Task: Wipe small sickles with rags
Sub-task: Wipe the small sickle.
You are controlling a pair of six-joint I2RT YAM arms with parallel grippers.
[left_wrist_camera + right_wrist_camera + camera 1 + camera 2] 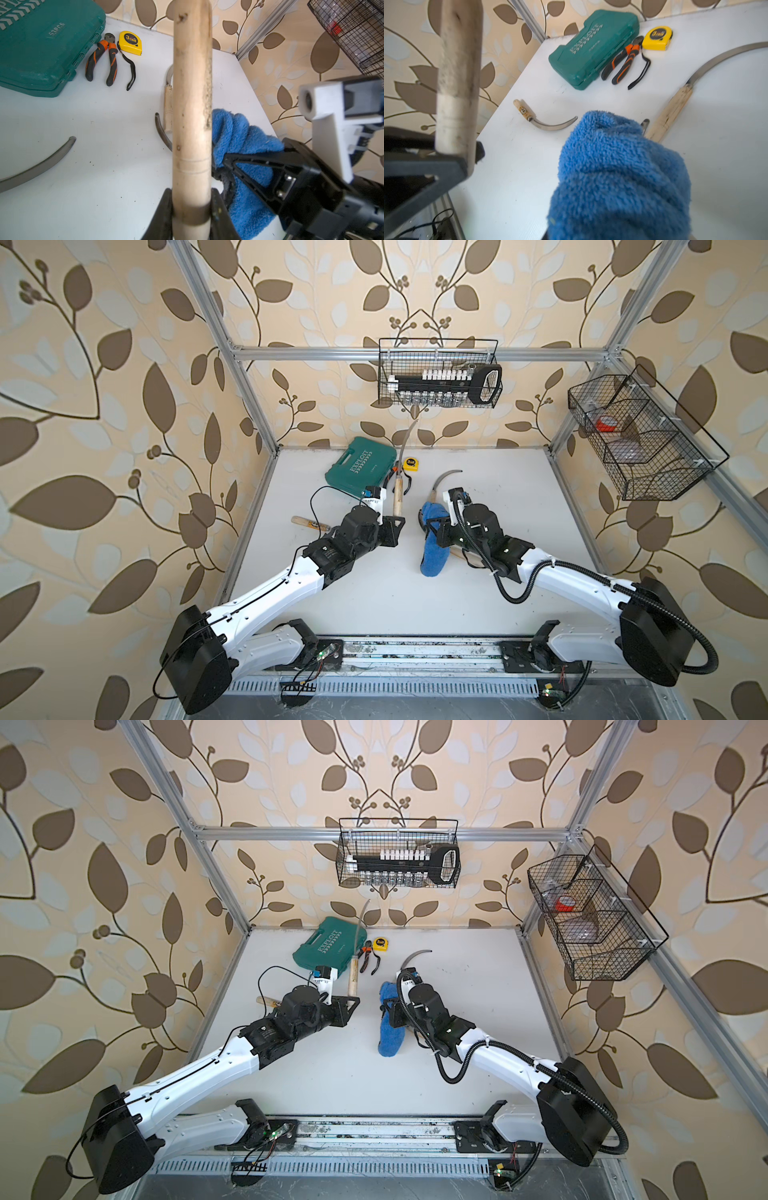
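four sickles (398,497), two baskets (438,403), one rag (432,560), case (359,464), pliers (108,44), tape measure (129,42).

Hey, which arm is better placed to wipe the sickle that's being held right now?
Right. The right hand is shut on the blue cloth, close beside the held sickle. The left hand is shut on that sickle's wooden handle, so it likely just steadies it.

We see beige wallpaper (104,406) with brown leaves on every wall. A silver aluminium frame (311,353) edges our white bench (374,593). It carries a black wire basket (440,373) at the back and a second basket (648,448) to the side.
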